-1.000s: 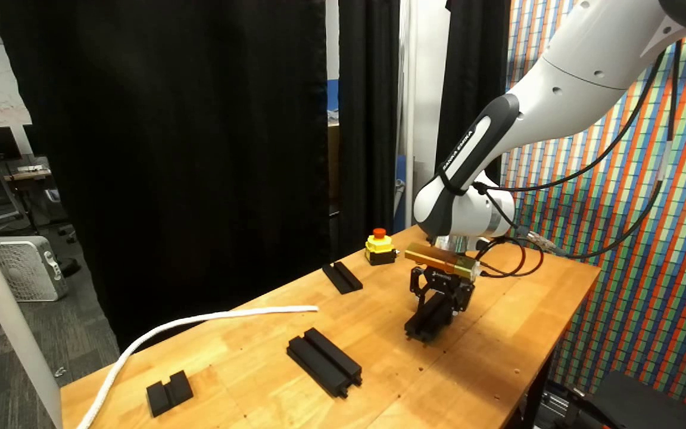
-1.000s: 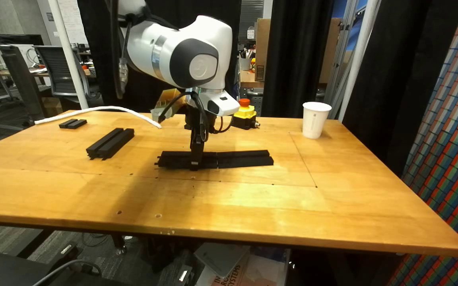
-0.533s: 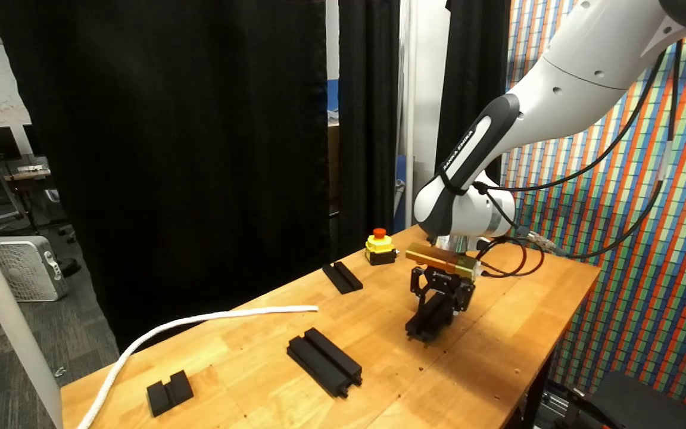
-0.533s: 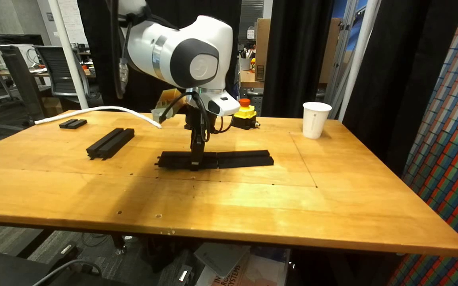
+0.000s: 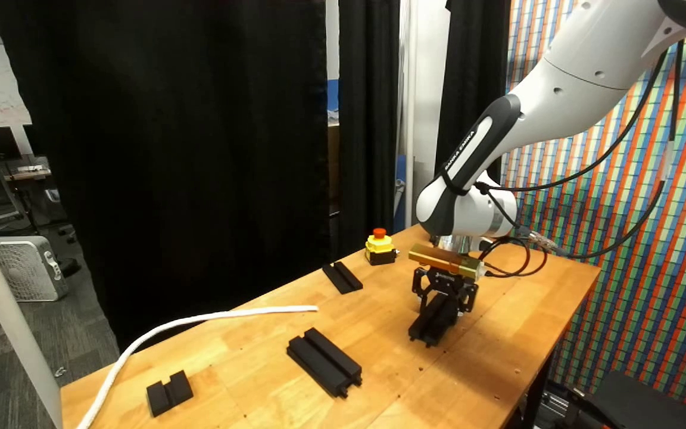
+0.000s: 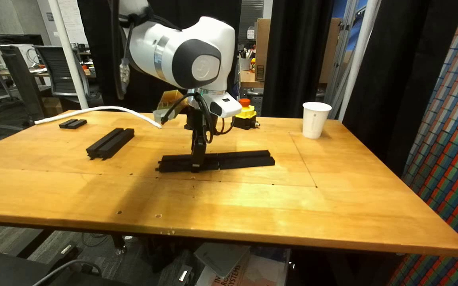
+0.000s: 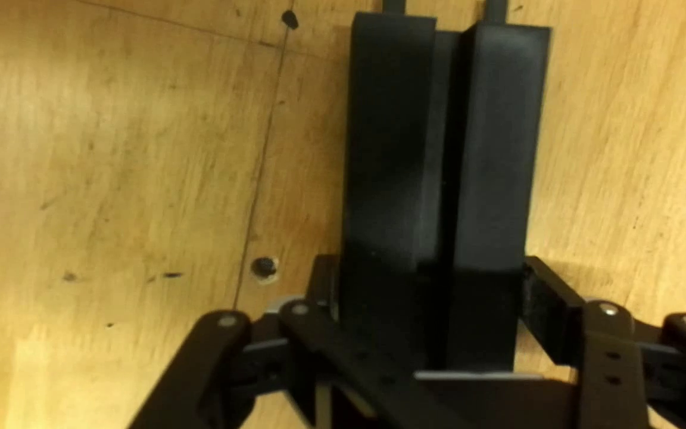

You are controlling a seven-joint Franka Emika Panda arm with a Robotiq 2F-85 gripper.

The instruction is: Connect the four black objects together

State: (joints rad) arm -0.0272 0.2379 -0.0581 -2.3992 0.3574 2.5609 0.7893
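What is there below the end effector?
The end effector straddles a grooved black bar, with the wooden table on both sides. The bar's underside and the table beneath are covered.

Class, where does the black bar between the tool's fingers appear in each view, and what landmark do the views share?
In an exterior view: black bar right of centre, lower half.
In an exterior view: black bar left of centre, just below mid-height.
Wrist view: black bar right of centre, from near the top downward.
Shared landmark: the tool, at the black bar in all three.
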